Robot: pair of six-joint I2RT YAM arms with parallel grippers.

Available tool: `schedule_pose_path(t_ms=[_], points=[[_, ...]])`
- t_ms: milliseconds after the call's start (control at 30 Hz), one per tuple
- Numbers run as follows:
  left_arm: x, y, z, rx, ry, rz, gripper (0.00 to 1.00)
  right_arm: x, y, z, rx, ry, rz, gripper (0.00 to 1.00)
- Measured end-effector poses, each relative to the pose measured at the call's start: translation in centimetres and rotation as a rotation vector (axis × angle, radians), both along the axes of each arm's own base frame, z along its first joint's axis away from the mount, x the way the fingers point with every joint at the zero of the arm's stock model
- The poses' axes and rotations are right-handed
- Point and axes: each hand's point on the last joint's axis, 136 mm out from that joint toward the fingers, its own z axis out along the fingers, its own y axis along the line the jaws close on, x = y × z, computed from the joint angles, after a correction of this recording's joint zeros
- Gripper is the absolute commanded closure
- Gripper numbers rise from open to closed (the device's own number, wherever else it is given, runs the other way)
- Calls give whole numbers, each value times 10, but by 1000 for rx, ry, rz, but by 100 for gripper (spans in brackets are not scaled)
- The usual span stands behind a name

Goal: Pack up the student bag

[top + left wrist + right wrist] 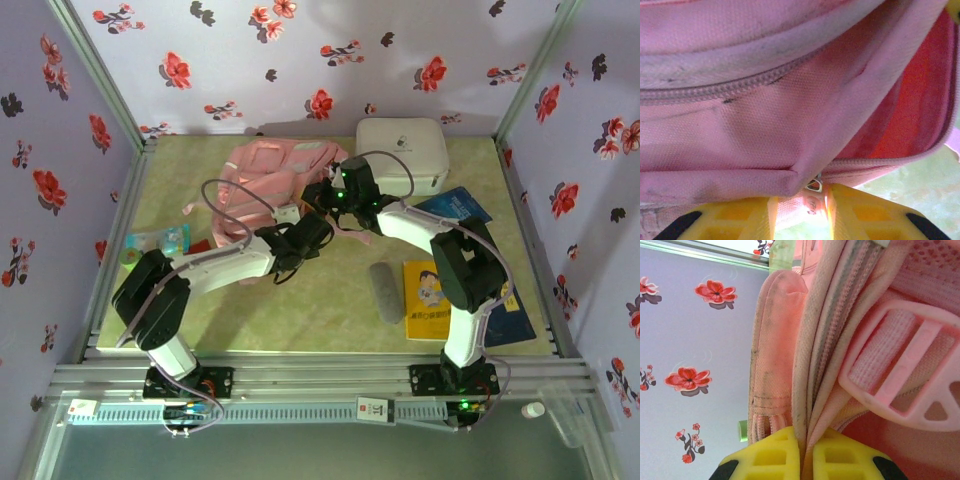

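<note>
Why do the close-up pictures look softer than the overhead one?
Top external: even light, faint shadows on the table. Left wrist: the pink backpack sits very close, weave crisp mid-frame, softer at the edges. Right wrist: its plastic buckle looks hazy and washed out.

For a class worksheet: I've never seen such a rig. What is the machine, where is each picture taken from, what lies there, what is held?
Two robot arms with two-finger grippers stand at a table. One picture looks down from above; the others come from wrist cameras. On the table: a pink student bag, a white case, a yellow book. The right gripper pinches the bag's edge; the left gripper straddles its zip pull, grip unclear.
</note>
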Motion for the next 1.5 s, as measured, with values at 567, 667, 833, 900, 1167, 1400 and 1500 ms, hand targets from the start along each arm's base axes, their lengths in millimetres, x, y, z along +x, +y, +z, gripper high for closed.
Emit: schedule_pose_path(t_ms=[567, 667, 833, 900, 1167, 1400, 1500], points=[[-3, 7, -2, 29, 12, 31, 95, 1, -1, -1, -5, -1, -7, 92], [-3, 7, -2, 37, 12, 24, 100, 1, -2, -3, -15, 5, -15, 93], [-9, 14, 4, 37, 3, 5, 100, 5, -13, -13, -59, 28, -38, 94], [-16, 23, 11, 40, -5, -7, 100, 7, -19, -18, -80, 32, -48, 94], [-27, 64, 11, 65, 28, -49, 100, 23, -37, -15, -122, 11, -74, 94], [-23, 62, 4, 40, 81, -142, 100, 29, -39, -24, -148, 15, -76, 68], [-24, 52, -1, 32, 106, -196, 100, 34, -50, -27, -156, 32, -110, 49]])
